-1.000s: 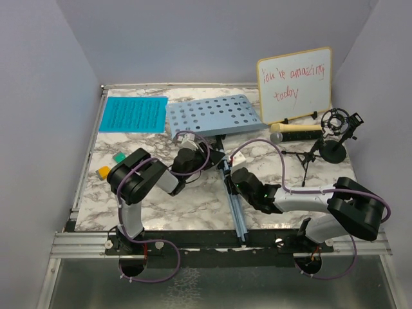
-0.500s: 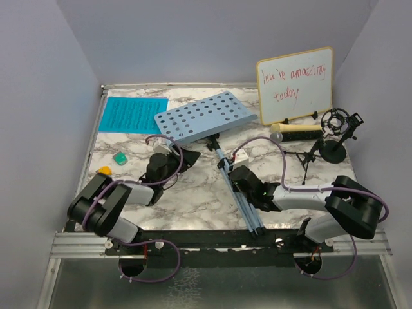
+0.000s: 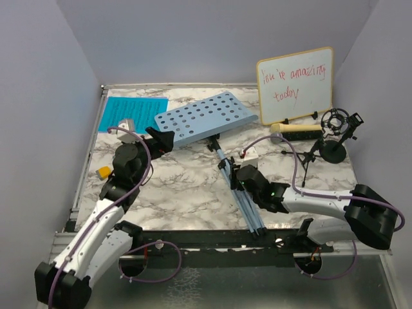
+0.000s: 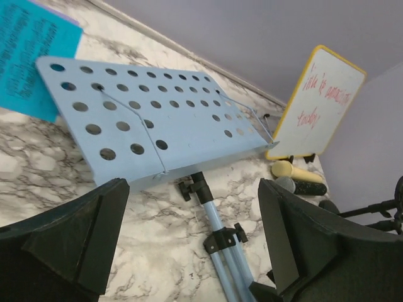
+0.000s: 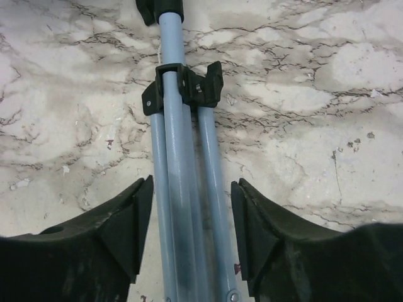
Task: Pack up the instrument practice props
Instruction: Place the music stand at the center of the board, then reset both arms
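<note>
The light-blue perforated music rack [image 3: 206, 118] [image 4: 157, 126] lies on the marble table, its folded tripod legs [image 3: 241, 196] [image 5: 182, 207] running toward the near edge. My right gripper [image 3: 233, 177] [image 5: 189, 233] is open and straddles the legs, a small gap on each side. Left of the rack's near corner, my left gripper [image 3: 161, 138] [image 4: 192, 239] is wide open and holds nothing. A cyan sheet [image 3: 132, 112] [image 4: 25, 56] lies at the back left. The cream handheld microphone [image 3: 296, 130] [image 4: 296, 179] and the black studio microphone [image 3: 338, 122] on its small tripod are at the right.
A wood-framed whiteboard [image 3: 295, 84] [image 4: 318, 104] with red writing stands at the back right. An orange block [image 3: 103, 172] lies near the left edge beside my left arm. Grey walls close in the table on three sides.
My left arm has pulled back to the left and its gripper has opened off the rack. The rack and legs have swung. My right gripper has opened around the legs.
</note>
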